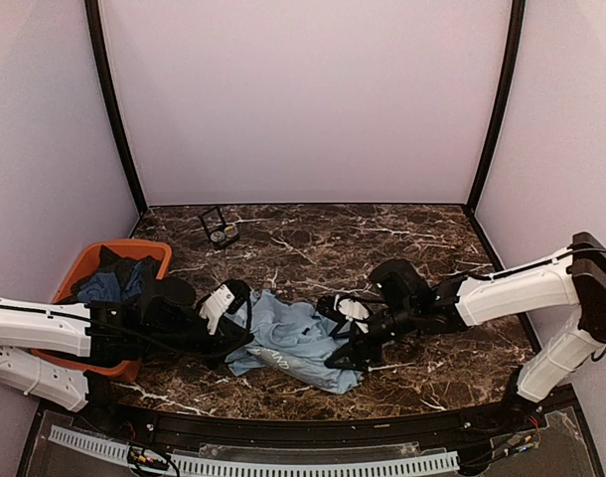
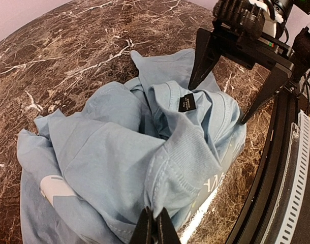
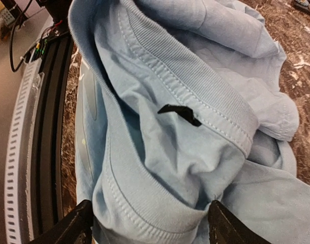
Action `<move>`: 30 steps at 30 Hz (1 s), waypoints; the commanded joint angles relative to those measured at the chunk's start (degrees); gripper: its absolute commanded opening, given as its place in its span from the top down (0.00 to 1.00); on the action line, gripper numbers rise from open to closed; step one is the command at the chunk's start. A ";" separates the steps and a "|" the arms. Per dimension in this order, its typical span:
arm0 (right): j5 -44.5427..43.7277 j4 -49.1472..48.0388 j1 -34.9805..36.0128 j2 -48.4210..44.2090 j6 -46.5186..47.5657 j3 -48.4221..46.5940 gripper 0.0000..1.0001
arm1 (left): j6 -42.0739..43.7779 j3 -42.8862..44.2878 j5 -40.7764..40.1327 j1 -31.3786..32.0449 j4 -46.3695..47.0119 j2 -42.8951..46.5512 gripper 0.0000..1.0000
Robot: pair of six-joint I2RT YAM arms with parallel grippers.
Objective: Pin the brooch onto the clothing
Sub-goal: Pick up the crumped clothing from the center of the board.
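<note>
The light blue T-shirt [image 1: 293,338] lies crumpled in a heap on the marble bench [image 1: 402,238], towards the middle of its near edge, between the two arms. The left tool [image 2: 155,227] is clenched, and it appears to pinch a thin fold of the shirt at the heap's left side. The right tool [image 3: 150,216] is spread wide and straddles the bunched cloth just below the ribbed collar [image 3: 195,86] and its black neck label [image 3: 179,113], gripping nothing.

The cloth is light, limp and thin. I judge it will sag, slide and fold over itself wherever it is not held, so a pin needs a patch pulled taut between two holds. The collar band is doubled and stitched, so it should be the firmest place to take hold; a single loose layer would slip out or stretch.

The brooch I cannot make out for certain. A small black-framed case [image 1: 215,219] sits near the far left corner of the bench, with small, round, lighter things inside it.
</note>
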State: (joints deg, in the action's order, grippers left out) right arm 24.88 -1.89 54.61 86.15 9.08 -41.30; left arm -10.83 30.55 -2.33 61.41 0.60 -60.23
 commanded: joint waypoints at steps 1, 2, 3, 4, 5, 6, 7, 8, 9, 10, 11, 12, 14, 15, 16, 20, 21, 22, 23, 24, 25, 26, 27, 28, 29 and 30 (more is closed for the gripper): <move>8.77 -0.07 -0.53 4.95 1.17 -4.36 0.30 | -0.60 -1.15 0.23 0.55 -1.41 1.56 0.99; 8.85 0.48 -0.71 5.91 1.31 -4.97 0.35 | -0.55 -1.18 0.01 0.53 -1.77 1.63 0.99; 9.13 1.07 -0.81 6.65 1.51 -5.47 0.40 | -0.47 -1.18 -0.36 0.54 -1.85 1.85 0.99; 9.29 1.58 -0.93 7.06 1.57 -5.87 0.47 | -0.49 -1.19 -0.64 0.55 -1.97 1.99 0.99; 9.68 1.69 -1.24 7.34 1.51 -6.05 0.60 | -0.44 -1.19 -1.18 0.55 -1.99 2.25 0.99; 10.02 1.66 -1.71 7.25 1.17 -6.09 0.77 | -0.38 -1.15 -1.58 0.51 -2.09 2.58 0.99; 9.98 1.71 -2.29 6.86 0.54 -6.08 0.96 | -0.37 -1.17 -2.71 0.53 -2.14 2.79 0.99; 9.81 2.37 -2.98 6.12 0.03 -6.14 0.99 | -0.35 -1.10 -3.62 0.48 -2.24 3.02 0.99; 9.07 3.24 -3.72 4.84 0.01 -6.21 1.00 | -0.40 -1.01 -5.44 0.48 -2.30 3.10 0.99; 7.23 3.85 -4.18 3.12 0.23 -6.36 1.00 | -0.41 -0.71 -6.61 0.54 -2.21 3.08 0.99; 4.33 4.24 -4.61 1.16 0.65 -6.68 1.00 | -0.33 -0.38 -9.07 0.55 -1.93 2.91 0.99; 1.13 4.87 -4.93 -0.99 1.76 -7.34 1.00 | -0.11 0.40 -10.18 0.51 -1.13 2.28 0.99; -6.79 6.11 -5.55 -4.91 4.88 -9.65 1.00 | 2.55 3.43 -13.57 0.54 1.05 0.17 0.99; -10.21 6.45 -5.87 -6.42 7.87 -11.22 1.00 | 6.01 4.85 -15.84 0.46 1.80 -0.87 0.99; -14.01 6.80 -6.20 -7.69 10.15 -13.43 1.00 | 7.89 8.69 -16.73 0.42 3.01 -3.61 0.99; -25.90 7.68 -8.12 -8.48 17.40 -25.25 1.00 | 21.75 24.76 -22.50 -0.14 2.31 -13.47 0.99; -28.04 7.72 -8.41 -8.71 18.99 -27.37 1.00 | 22.93 29.84 -24.86 -0.37 1.82 -14.68 0.99; -29.48 7.52 -8.46 -9.35 20.59 -28.75 1.00 | 24.86 31.64 -25.86 -0.48 1.81 -16.18 0.99; -30.19 6.91 -8.47 -10.26 21.66 -29.32 1.00 | 25.76 34.00 -27.09 -0.56 3.16 -16.38 0.99; -30.15 6.55 -8.47 -11.32 22.33 -29.33 1.00 | 27.24 34.51 -26.87 -0.62 4.27 -16.12 0.99; -29.55 6.47 -8.47 -12.56 22.48 -28.70 1.00 | 27.74 34.59 -26.20 -0.64 5.96 -15.70 0.99; -28.19 7.10 -8.46 -13.83 22.21 -27.69 1.00 | 28.17 34.28 -24.43 -0.61 6.41 -14.48 0.99; -27.30 8.18 -8.42 -15.18 21.50 -26.13 1.00 | 28.07 33.25 -23.40 -0.59 6.12 -13.23 0.99; -27.11 9.39 -8.34 -16.49 20.02 -24.30 1.00 | 26.85 32.47 -21.22 -0.55 5.44 -12.62 0.99; -27.16 10.56 -8.25 -17.84 18.31 -21.75 1.00 | 25.92 30.14 -20.26 -0.51 3.26 -11.38 0.99; -27.15 11.39 -8.06 -19.35 16.13 -18.72 1.00 | 23.04 28.63 -18.11 -0.46 2.12 -10.73 0.99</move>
State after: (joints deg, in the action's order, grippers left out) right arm -0.73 4.86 46.09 70.50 28.21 -67.57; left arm 13.34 63.88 -24.32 60.90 5.98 -74.81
